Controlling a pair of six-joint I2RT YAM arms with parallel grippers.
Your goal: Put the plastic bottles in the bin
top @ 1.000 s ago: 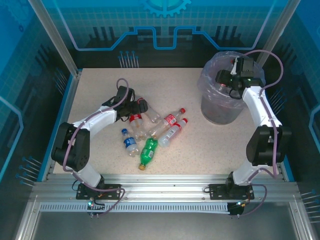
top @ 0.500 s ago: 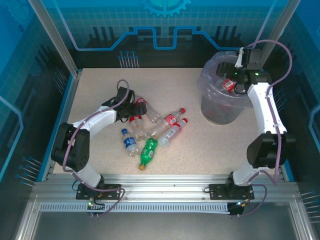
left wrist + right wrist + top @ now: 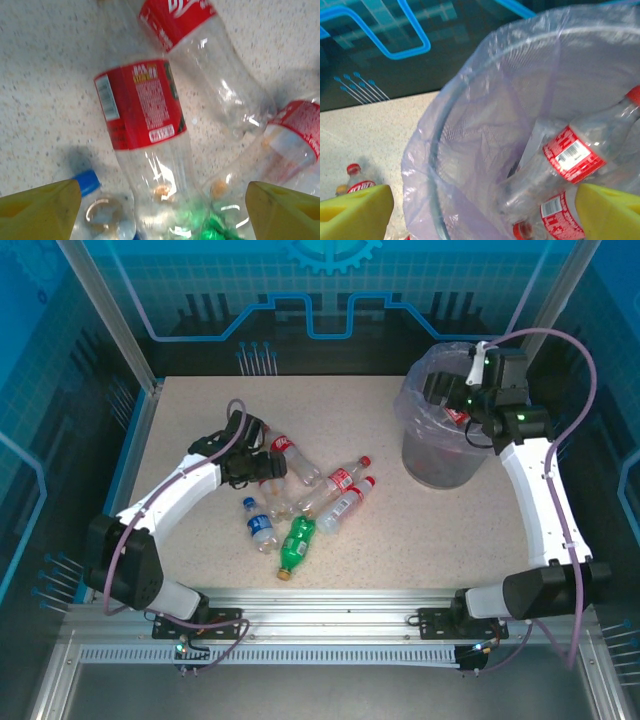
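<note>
Several plastic bottles lie in a heap mid-table: clear ones with red labels (image 3: pixel 340 480), a blue-labelled one (image 3: pixel 259 524) and a green one (image 3: pixel 296 544). My left gripper (image 3: pixel 266 470) is low over the heap's left end and open. Its yellow fingertips (image 3: pixel 40 210) stand on either side of a clear red-labelled bottle (image 3: pixel 145 105) without touching it. The bin (image 3: pixel 430 460), grey with a pale-purple bag, stands at the back right. My right gripper (image 3: pixel 445 398) hangs open over its rim with nothing between the fingers. Red-labelled bottles (image 3: pixel 570 155) lie inside the bin (image 3: pixel 470 100).
A blue-capped bottle (image 3: pixel 95 210) and the green bottle (image 3: pixel 220 225) crowd close under the left fingers. Blue enclosure walls and metal posts ring the table. Bare tabletop lies between the heap and the bin.
The right gripper opened over the bin, and a red-labelled bottle now lies inside. The left gripper rose slightly over the heap, and its jaws narrowed a little.
</note>
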